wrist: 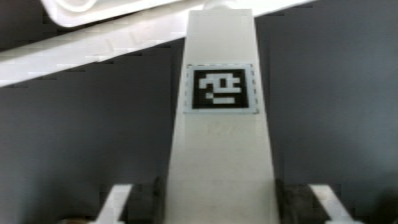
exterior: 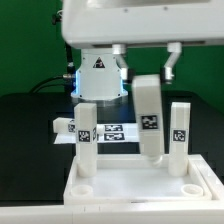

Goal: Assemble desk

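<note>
Clamped in hand: held leg, tagged face toward wrist camera. Tilted over rimmed tabletop on dark bench, between left upright leg and right upright leg; contact below unclear. Likely seating step: bring upright, square flats to socket, lower straight. White plastic, square section, smooth, probably slippery.

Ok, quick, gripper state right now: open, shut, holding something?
Gripper: its fingers straddle the white square-section plastic desk leg. Dark strips show on both sides of the leg, but it is clamped.
</note>
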